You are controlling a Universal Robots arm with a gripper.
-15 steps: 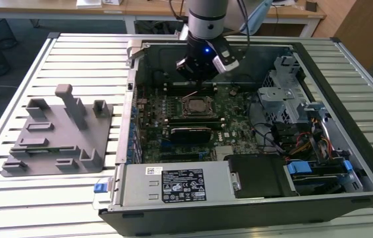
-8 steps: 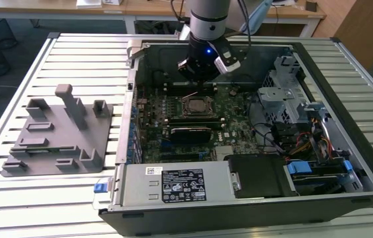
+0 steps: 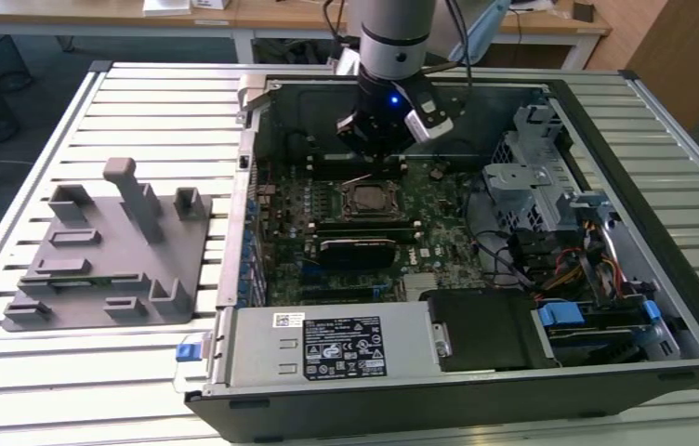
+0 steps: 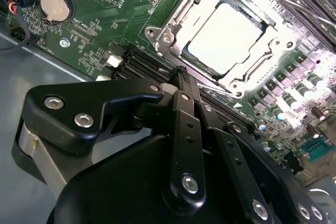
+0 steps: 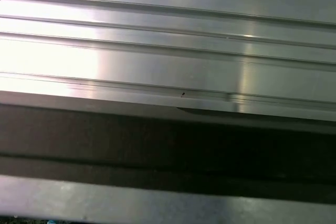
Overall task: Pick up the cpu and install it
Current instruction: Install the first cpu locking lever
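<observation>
The black two-fingered claw (image 3: 381, 153) hangs inside the open black computer case (image 3: 474, 390), which lies on its side on the ribbed aluminium bench (image 3: 27, 372). In the exterior view the claw sits just at 12 o'clock of the square black-framed metal socket (image 3: 364, 197) on the green motherboard (image 3: 442, 232).

The flat square cpu with the pale silver metal top (image 4: 224, 38) lies seated within the socket frame (image 4: 173, 24), level with it, as the second wrist view shows. The claw does not hold it and stands apart from it.

In the second wrist view the black linkage of the claw (image 4: 181, 80) converges, and the fingers appear drawn narrow together with nothing between them.

A round silver coin cell (image 4: 55, 6) sits on the board, well apart from the socket.

On the bench, at 9 o'clock of the case in the exterior view, rests the large grey plastic tray with upright posts (image 3: 114, 269).

The first wrist view shows aluminium slats (image 5: 168, 51) and a dark band (image 5: 168, 150).
</observation>
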